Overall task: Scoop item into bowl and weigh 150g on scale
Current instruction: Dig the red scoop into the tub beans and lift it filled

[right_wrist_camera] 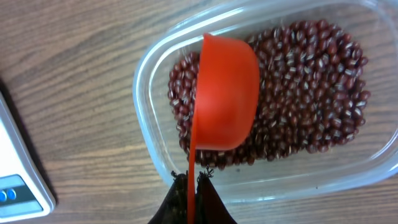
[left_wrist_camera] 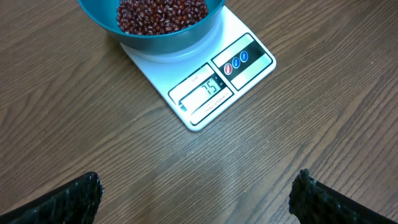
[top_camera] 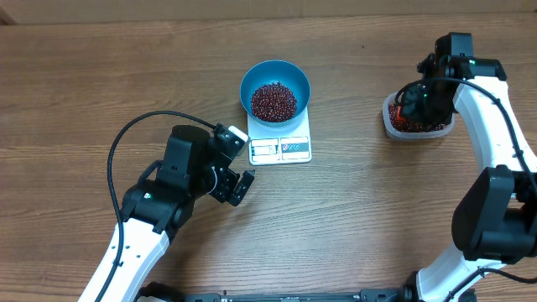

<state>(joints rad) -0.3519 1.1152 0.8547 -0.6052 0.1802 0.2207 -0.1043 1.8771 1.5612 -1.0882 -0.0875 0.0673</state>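
Observation:
The blue bowl (top_camera: 274, 86) stands on the white scale (top_camera: 281, 141) and holds a heap of dark red-brown beans (top_camera: 273, 100). In the left wrist view the bowl (left_wrist_camera: 155, 31) sits at the top and the scale's display (left_wrist_camera: 208, 89) faces me. My left gripper (top_camera: 237, 183) (left_wrist_camera: 196, 199) is open over bare wood just in front of the scale. My right gripper (right_wrist_camera: 193, 180) is shut on the thin handle of an orange scoop (right_wrist_camera: 225, 93), whose cup is turned on its side over the beans (right_wrist_camera: 311, 93) in the clear tub (right_wrist_camera: 149, 81).
The clear tub (top_camera: 415, 127) stands at the far right of the wooden table (top_camera: 352, 210), partly hidden under my right arm. A black cable (top_camera: 126, 138) loops beside the left arm. A corner of the scale (right_wrist_camera: 18, 180) shows at the left of the right wrist view.

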